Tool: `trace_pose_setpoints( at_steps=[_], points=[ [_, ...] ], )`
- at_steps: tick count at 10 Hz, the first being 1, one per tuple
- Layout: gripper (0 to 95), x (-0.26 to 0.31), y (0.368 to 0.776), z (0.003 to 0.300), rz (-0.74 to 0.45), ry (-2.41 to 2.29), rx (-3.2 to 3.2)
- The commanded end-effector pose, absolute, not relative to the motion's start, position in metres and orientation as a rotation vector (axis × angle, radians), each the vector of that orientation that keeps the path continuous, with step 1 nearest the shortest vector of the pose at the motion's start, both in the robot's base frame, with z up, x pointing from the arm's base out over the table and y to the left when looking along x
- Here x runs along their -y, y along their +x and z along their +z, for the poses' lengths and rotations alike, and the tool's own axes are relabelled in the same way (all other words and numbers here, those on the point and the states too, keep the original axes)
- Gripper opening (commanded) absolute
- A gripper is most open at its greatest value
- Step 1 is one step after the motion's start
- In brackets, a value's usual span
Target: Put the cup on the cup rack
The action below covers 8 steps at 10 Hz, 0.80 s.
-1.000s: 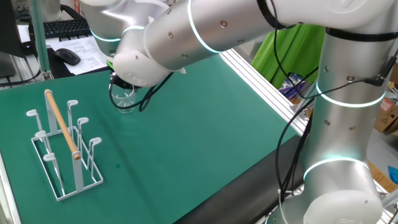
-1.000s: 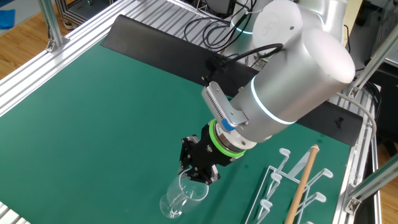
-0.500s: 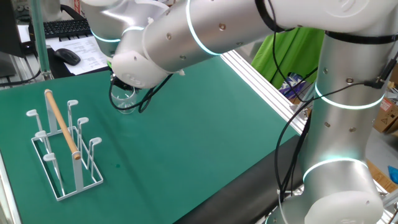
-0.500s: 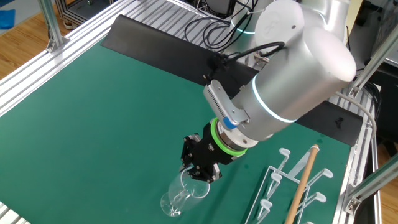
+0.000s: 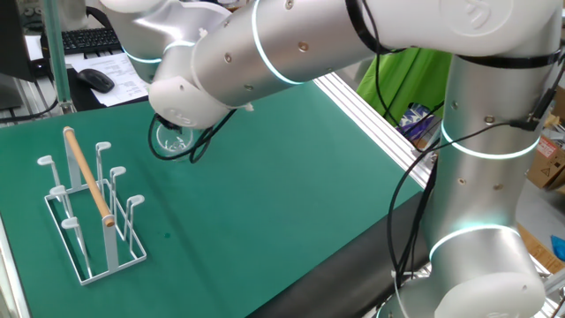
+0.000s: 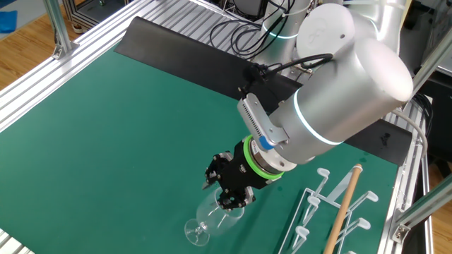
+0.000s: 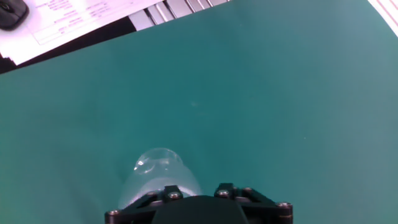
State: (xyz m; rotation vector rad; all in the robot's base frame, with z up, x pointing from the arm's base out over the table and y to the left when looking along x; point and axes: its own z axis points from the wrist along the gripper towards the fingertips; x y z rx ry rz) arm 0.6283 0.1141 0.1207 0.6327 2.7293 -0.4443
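Tilting further than a second ago, the cup (image 6: 215, 217) now leans with its foot toward the desk (image 6: 106, 127) while the gripper (image 6: 233, 189) carries it, jaws closed on the rim of its bowl, near the cup rack (image 5: 88, 208). Such a rim-only hold on smooth glass could let it slip or swing against a peg. One cup, one rack

No text, label, brand or number could be read anywhere: the printed sheets (image 7: 81, 15) beyond the bench (image 7: 261, 93) carried lines of print too blurred to make out, and the keyboard (image 5: 88, 40) keys were too small.
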Motion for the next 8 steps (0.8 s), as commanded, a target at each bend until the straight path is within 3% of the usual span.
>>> trace_pose_setpoints(
  at_steps=[1, 6, 7, 8],
  points=[
    [76.0, -0.114, 0.628, 0.121, -0.452, 0.629, -2.744],
    [76.0, -0.113, 0.618, 0.117, -0.432, 0.597, -2.86],
    [57.0, -0.113, 0.614, 0.116, -0.437, 0.584, -2.872],
    [57.0, -0.112, 0.612, 0.115, -0.438, 0.575, -2.879]
  ],
)
